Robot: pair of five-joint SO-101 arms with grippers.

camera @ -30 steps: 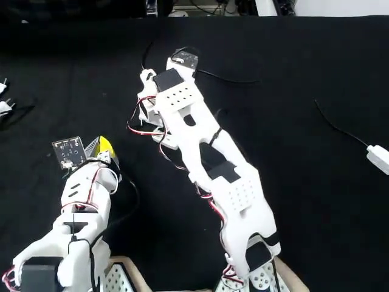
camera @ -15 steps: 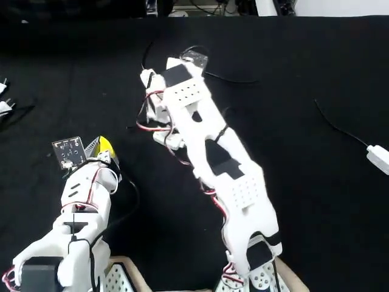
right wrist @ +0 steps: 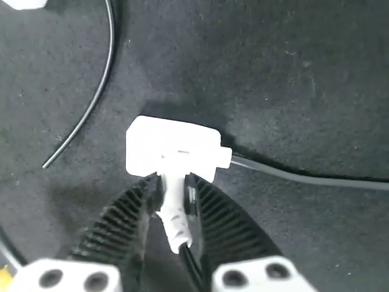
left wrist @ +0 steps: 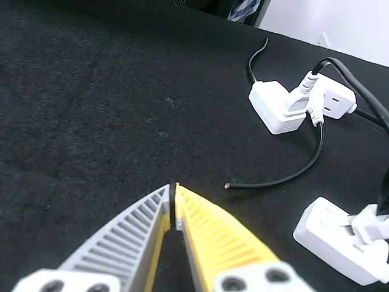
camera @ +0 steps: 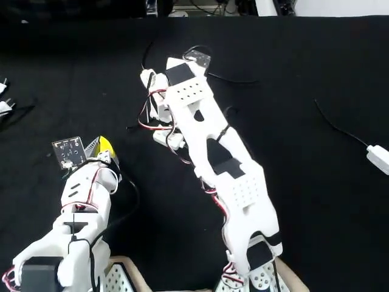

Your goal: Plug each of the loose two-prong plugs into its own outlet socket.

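Note:
My right gripper (right wrist: 173, 185) is shut on a white two-prong plug (right wrist: 175, 210), whose front end sits against a white outlet socket block (right wrist: 172, 151) on the black cloth. A cable leaves that block sideways. In the high view the right arm (camera: 206, 140) stretches to the far middle of the table and hides its gripper. My left gripper (left wrist: 174, 190), grey and yellow, is shut on nothing and hovers over bare cloth; the high view shows it (camera: 103, 146) at the near left. Beyond it lie a white socket with a plug in it (left wrist: 285, 109) and another white socket (left wrist: 337, 240).
A loose thin black wire (left wrist: 285, 176) curls between the sockets. A white adapter (camera: 378, 158) with a black cable lies at the right edge of the table. Small white plugs (camera: 5, 108) sit at the far left edge. Black cloth covers the table (camera: 304, 91).
The right arm's far end has shifted a little to the right and away over the last second. The left arm has stayed still.

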